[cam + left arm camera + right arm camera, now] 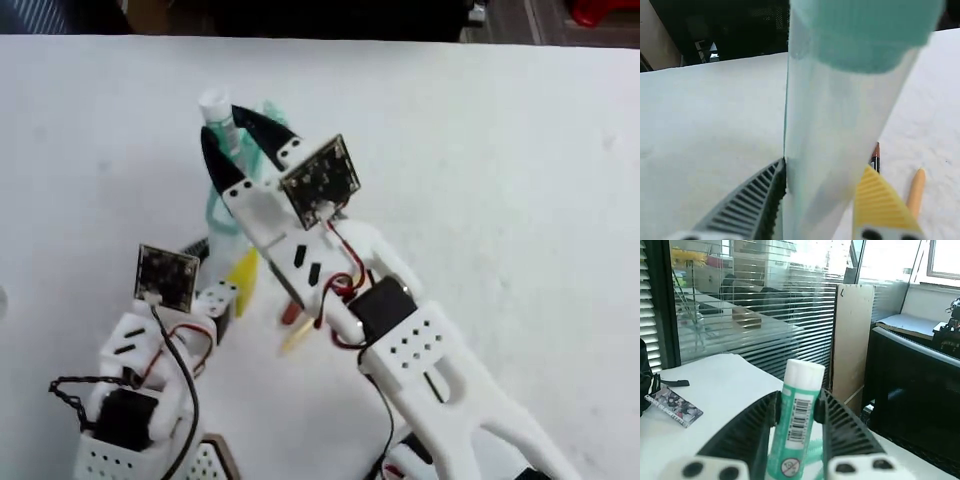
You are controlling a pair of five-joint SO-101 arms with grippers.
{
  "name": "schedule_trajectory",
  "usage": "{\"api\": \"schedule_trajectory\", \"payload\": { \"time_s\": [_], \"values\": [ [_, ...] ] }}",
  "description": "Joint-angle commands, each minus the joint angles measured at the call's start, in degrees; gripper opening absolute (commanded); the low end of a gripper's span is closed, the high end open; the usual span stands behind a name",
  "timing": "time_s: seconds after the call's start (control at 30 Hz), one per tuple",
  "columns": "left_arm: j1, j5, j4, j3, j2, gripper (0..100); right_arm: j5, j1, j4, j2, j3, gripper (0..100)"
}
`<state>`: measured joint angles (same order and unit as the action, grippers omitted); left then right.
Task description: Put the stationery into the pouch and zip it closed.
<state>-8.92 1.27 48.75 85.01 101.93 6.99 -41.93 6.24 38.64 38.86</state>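
A green glue stick (216,108) with a white cap stands upright in my right gripper (226,138), whose black fingers (747,432) are shut on it; the right wrist view shows the glue stick (796,427) between them, raised off the table. Just below it hangs the translucent teal pouch (214,205). My left gripper (220,258) is shut on the pouch's (830,150) edge, with a grey finger (752,205) on one side and a yellow finger (875,205) on the other. A dark pen (875,154) and a wooden pencil (916,185) lie on the table beside the pouch.
The white table (500,150) spreads wide to the right and far side. The pen (292,312) and pencil (297,338) lie under the right arm. A small printed card (673,407) lies on the table farther off. The table's far edge (320,38) borders a dark area.
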Motion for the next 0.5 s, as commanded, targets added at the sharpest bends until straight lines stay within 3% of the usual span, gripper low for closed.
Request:
{"api": "schedule_trajectory", "payload": {
  "time_s": [0.0, 0.27, 0.4, 0.47],
  "values": [
    [-0.2, -0.2, -0.2, -0.4, 0.4, 22, -0.2, -0.5, 1.1, 0.6, 1.7, 1.7],
    [-0.2, 0.5, -1.6, -0.3, 0.4, 22, -0.2, -0.6, 4.4, 9.5, 7.6, 4.0],
    [-0.2, 1.9, -1.4, -0.2, 0.4, 22, -0.5, -0.7, 10.7, 14.2, 7.6, 23.1],
    [-0.2, 1.9, -1.4, -0.2, 0.4, 22, -0.5, -0.7, 12.1, 16.0, 7.6, 26.4]
  ]
}}
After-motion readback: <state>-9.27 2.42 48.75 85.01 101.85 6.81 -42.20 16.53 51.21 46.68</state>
